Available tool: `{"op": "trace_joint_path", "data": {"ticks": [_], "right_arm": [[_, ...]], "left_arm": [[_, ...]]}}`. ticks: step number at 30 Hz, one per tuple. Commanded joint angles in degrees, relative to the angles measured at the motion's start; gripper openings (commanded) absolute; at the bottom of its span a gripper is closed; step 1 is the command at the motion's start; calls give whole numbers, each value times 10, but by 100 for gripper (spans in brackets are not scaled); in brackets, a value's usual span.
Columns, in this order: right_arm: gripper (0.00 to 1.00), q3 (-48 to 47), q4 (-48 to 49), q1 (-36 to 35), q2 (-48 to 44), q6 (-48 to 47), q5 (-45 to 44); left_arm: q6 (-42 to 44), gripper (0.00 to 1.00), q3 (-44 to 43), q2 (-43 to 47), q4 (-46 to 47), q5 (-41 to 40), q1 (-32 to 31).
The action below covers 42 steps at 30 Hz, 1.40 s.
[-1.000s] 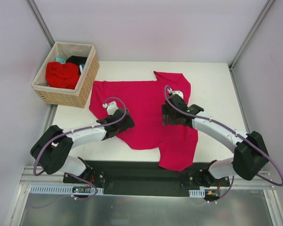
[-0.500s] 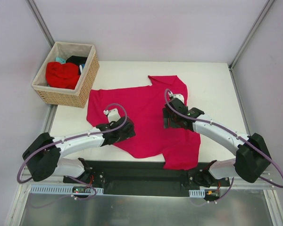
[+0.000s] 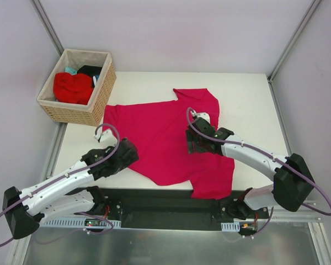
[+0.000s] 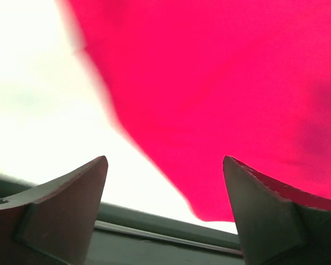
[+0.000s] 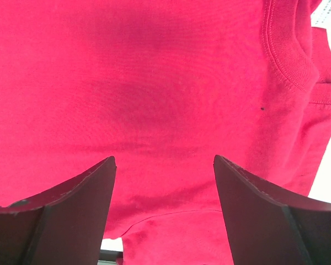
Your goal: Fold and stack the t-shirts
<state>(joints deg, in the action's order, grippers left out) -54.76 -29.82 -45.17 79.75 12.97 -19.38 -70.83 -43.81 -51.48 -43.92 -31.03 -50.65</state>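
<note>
Tee, crimson-pink (image 3: 160, 138), lying on table (image 3: 248, 94). L gripper (image 4: 164, 160) jaws apart over near-left edge; R gripper (image 5: 164, 159) jaws apart over chest, nothing held.

Shirt (image 3: 160, 138) is soft matt cloth, a fine knit, with a ribbed collar (image 5: 284, 52). Table (image 3: 248, 99): smooth, white, dull finish. Basket (image 3: 102, 99), rough woven wicker. Right pincer (image 5: 164, 160), dark matt plastic. Right arm (image 3: 254, 153), glossy white plastic shell.

white links (image 3: 60, 182), black joints (image 3: 289, 187), looping purple cables (image 3: 106, 125), dark wedge-shaped tool fingers (image 5: 55, 215).
</note>
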Motion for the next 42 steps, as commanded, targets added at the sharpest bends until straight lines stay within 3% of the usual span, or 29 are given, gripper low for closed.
{"op": "trace_joint_path", "data": {"ticks": [1, 9, 16, 28, 34, 42], "right_arm": [[75, -25, 1, -5, -3, -3, -21], [75, -25, 5, -16, 7, -3, -18], [75, -16, 9, -19, 8, -1, -23], [75, 2, 6, -19, -7, -1, -38], [75, 4, 7, -19, -4, -1, -39], [75, 4, 10, -19, 0, 1, -38]], "left_arm": [[-115, 82, 76, 32, -129, -18, 2], [-125, 50, 130, 53, -140, -25, 64], [-25, 41, 141, -4, -20, -7, 131], [11, 44, 148, -163, 110, 10, 166], [46, 50, 138, -189, 150, 12, 198], [63, 50, 128, -205, 173, 21, 217]]}}
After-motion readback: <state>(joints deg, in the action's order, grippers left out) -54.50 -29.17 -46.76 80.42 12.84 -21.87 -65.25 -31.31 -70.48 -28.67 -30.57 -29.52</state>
